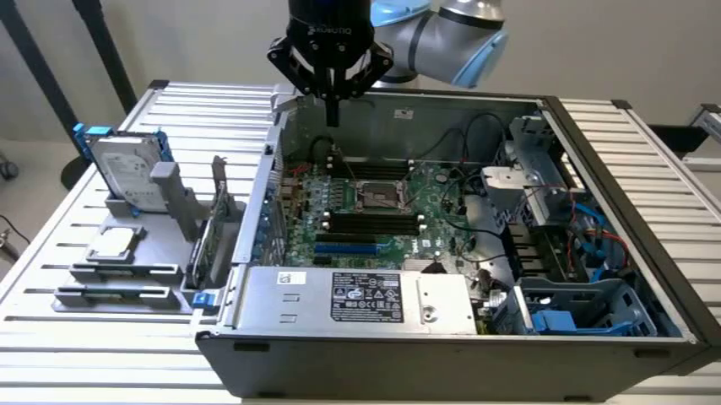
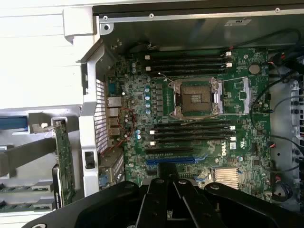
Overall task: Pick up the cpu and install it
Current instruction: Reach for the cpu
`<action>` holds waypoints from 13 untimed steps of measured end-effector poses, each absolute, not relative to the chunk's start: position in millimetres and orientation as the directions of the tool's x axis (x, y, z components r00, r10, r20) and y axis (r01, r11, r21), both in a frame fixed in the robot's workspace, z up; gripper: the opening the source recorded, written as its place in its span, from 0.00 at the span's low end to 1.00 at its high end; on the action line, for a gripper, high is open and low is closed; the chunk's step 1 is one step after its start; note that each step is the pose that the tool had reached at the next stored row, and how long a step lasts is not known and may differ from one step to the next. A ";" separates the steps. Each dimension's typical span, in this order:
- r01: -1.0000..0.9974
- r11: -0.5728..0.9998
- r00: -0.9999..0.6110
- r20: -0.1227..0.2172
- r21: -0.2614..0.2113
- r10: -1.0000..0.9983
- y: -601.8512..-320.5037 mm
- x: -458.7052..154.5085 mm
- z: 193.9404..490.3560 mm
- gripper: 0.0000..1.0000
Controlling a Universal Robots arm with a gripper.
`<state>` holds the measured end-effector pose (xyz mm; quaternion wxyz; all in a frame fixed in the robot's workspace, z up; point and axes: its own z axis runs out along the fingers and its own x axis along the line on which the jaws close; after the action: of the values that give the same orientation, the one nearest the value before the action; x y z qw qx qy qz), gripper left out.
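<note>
The hand (image 1: pixel 333 118) is hovering over the case (image 1: pixel 451 354), pinched together on nothing, while the cpu (image 1: pixel 113 243) is sitting outside the case, probably light, stiff, slick-topped and delicate, so I'm eyeing its edges.

Open case (image 1: pixel 451 354), socket (image 1: pixel 380 196) free from above
Cables (image 1: pixel 597 240) and a drive cage (image 1: pixel 539 169) crowd the case's edge at the exterior view's right; an upright card (image 1: pixel 219 215) stands just outside the opposite wall.

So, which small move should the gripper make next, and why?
Probably travel toward the exterior view's left, to above the cpu on the grey rack. The gripper is shut, holds nothing and hangs over the open case, whose socket is empty.
</note>
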<state>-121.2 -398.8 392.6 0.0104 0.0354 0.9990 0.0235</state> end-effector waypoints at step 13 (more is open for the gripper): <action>0.070 0.996 -0.997 -0.019 0.048 0.071 -398.8 -138.1 392.7 0.11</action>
<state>-138.1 -398.8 392.7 0.0104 0.0354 0.9990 0.0235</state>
